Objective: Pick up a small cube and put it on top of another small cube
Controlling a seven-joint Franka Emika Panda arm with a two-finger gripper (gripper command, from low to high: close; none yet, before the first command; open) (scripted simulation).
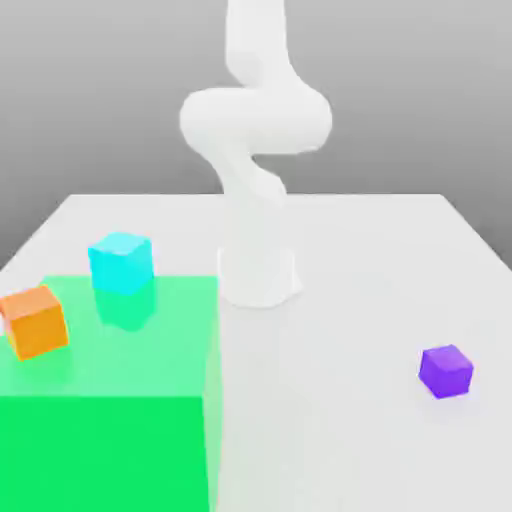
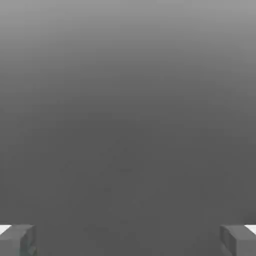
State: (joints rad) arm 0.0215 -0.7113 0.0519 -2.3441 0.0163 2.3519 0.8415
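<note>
Arm point(image 1: 255, 130) upright, gripper point(image 2: 128, 240) (fingers apart)

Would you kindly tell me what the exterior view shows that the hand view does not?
Exterior view: the white arm, the purple cube on the table, the cyan cube and orange cube on the green block. Hand view: the open end effector, its fingertips wide apart over plain grey. Shared: no single thing I can match.

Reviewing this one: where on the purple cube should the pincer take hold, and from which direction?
Best from straight above, closing on two opposite vertical faces of the purple cube. It sits flat on the white table with nothing beside it, and its faces are flat and parallel. The pincer stands open.
</note>
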